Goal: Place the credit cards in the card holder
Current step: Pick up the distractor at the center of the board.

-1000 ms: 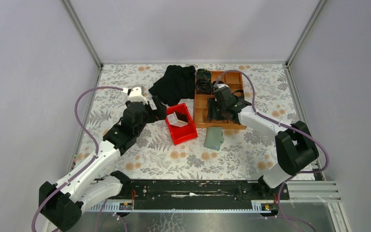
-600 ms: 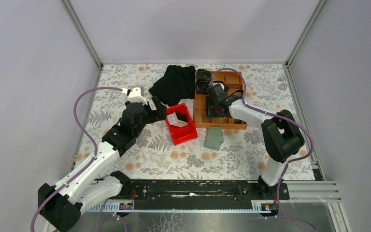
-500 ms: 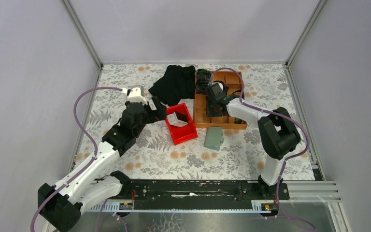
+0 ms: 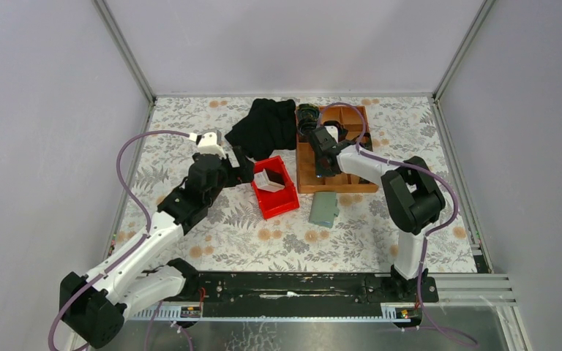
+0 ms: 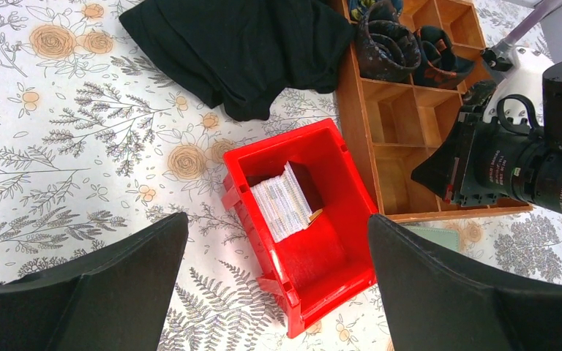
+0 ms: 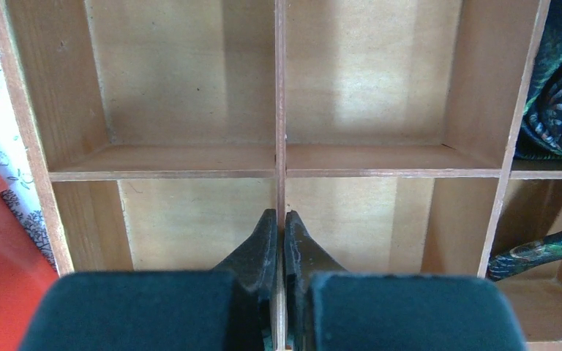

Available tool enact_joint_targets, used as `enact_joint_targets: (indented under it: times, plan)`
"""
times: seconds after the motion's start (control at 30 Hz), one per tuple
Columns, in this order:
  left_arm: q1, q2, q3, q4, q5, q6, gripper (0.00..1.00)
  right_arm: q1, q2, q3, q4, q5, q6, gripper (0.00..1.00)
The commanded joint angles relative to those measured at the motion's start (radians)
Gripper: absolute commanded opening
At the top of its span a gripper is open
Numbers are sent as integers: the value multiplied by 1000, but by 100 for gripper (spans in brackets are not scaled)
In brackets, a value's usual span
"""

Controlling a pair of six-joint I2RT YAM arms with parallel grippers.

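Right wrist: right fingers [image 6: 260,248] clench tray divider [image 6: 279,110], left fingers [image 5: 80,292] gape above red bin [image 5: 329,252].

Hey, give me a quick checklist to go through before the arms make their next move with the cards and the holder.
1. Left claw open and ready to pick: ok, jaws wide above the bin.
2. Cards in view and reachable: ok, they stand leaning inside the bin.
3. Right claw free for the task: not ok, it is shut on a divider of the tray.
4. Holder open to take cards: not ok, it looks folded shut on the table by the tray's near edge.
5. How many cards are in the bin: cannot tell.
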Motion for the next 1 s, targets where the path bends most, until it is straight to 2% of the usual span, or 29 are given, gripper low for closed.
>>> enact_joint_targets:
  times: [0.0,0.13,0.23,0.43,0.97]
  plan:
    - [-8,10,23,35,7,20,100,-28,-21,27,-17,114,17,0]
    - [-9,10,25,38,-7,20,100,-54,-81,33,2,131,-13,0]
    - [-8,7,22,46,-15,16,100,-62,-94,108,-14,141,-61,0]
    - [-8,11,22,49,-38,4,100,-61,-51,270,-66,132,-137,0]
    - [-7,26,73,69,-96,47,100,-46,-34,468,-70,219,-187,0]
